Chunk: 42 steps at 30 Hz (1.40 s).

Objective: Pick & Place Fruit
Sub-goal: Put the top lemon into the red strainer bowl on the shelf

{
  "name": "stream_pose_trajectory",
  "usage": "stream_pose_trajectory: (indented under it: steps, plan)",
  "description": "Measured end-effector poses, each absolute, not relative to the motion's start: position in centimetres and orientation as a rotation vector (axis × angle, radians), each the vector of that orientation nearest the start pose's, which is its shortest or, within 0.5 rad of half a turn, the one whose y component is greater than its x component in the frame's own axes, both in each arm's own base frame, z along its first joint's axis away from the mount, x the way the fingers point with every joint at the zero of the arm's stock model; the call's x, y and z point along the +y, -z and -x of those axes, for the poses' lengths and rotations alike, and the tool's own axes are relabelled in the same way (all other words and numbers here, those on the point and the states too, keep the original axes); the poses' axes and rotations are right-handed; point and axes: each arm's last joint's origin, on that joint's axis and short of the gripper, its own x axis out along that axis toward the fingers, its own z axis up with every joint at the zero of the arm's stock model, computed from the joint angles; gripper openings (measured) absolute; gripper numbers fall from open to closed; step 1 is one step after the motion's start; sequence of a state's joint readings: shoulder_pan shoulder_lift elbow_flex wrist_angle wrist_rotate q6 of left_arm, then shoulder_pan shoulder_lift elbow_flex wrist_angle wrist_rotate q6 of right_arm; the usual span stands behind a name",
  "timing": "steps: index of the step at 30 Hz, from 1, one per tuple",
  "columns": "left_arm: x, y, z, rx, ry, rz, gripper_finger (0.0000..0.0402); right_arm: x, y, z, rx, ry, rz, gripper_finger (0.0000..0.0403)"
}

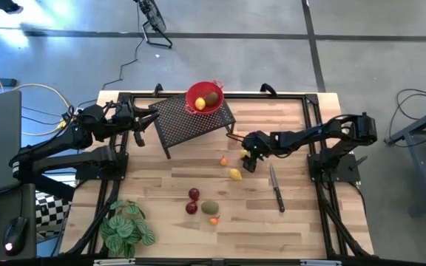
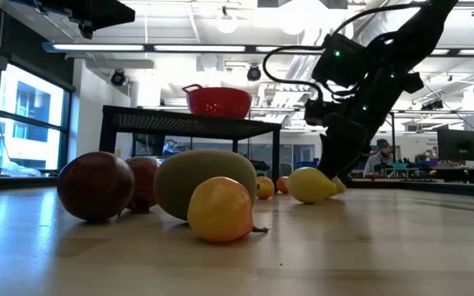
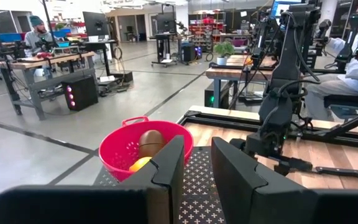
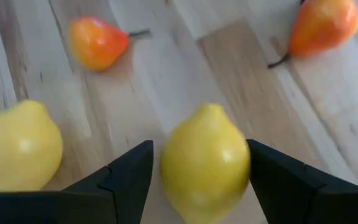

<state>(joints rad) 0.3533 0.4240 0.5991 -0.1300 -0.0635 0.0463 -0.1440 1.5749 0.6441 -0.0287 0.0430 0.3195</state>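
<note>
At the upper left of the high view, the left gripper (image 1: pixel 145 120) hangs by the black mesh stand (image 1: pixel 191 122). Its fingers (image 3: pixel 166 165) leave a narrow gap and hold nothing. At the lower left lies one green plant (image 1: pixel 126 227).

On the stand is one red bowl (image 1: pixel 195 94), with one brown fruit (image 3: pixel 150 142) and one yellow fruit (image 3: pixel 140 164) in it.

Below centre are two dark red balls (image 1: pixel 194 193) (image 1: pixel 191 207), one olive-green oval (image 1: pixel 210 207) and one small orange fruit (image 1: pixel 214 220). A second orange fruit (image 1: pixel 223 160) lies higher up.

There are two lemons. One (image 1: pixel 235 174) lies free. The other (image 4: pixel 205 158) rests on the worktop (image 1: pixel 302 229) between the spread fingers of the right gripper (image 1: pixel 248 159).

To the right lies one knife (image 1: pixel 276 188).

The worktop is pale wood. Around it are a grey floor, desks with monitors and seated persons.
</note>
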Motion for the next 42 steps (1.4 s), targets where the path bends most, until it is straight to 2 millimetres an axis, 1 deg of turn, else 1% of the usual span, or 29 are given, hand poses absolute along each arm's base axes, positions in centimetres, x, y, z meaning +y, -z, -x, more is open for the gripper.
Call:
stream_pose_trajectory:
  steps: [7, 12, 14, 21, 27, 33, 39, 42]
  plan:
    - [3.87, -31.82, -9.96, -0.035, -0.418, -0.052, 0.0077, -4.03, -12.74, -26.77, 0.928, 0.332, -0.340, 0.0240]
    - [3.87, -31.82, -9.96, -0.035, -0.418, -0.052, 0.0077, -4.03, -12.75, -26.77, 0.929, 0.327, -0.330, 0.0211]
    - [3.87, -31.82, -9.95, -0.035, -0.418, -0.052, 0.0077, -4.03, -12.75, -26.78, 0.930, 0.320, -0.316, 0.0206]
    - [3.87, -31.82, -9.95, -0.035, -0.418, -0.052, 0.0077, -4.05, -12.80, -26.84, 0.922, 0.320, -0.312, 0.0226]
    - [3.87, -31.82, -9.95, -0.035, -0.418, -0.052, 0.0077, -4.04, -12.80, -26.85, 0.922, 0.317, -0.313, 0.0206]
    - [3.87, -31.82, -9.96, -0.035, -0.418, -0.052, 0.0077, -4.07, -12.94, -27.03, 0.898, 0.314, -0.313, 0.0218]
    - [3.86, -31.83, -9.94, -0.036, -0.418, -0.052, 0.0077, -4.08, -13.08, -27.21, 0.876, 0.302, -0.310, 0.0207]
    - [3.86, -31.83, -9.93, -0.036, -0.418, -0.053, 0.0077, -4.08, -13.10, -27.23, 0.873, 0.301, -0.310, 0.0210]
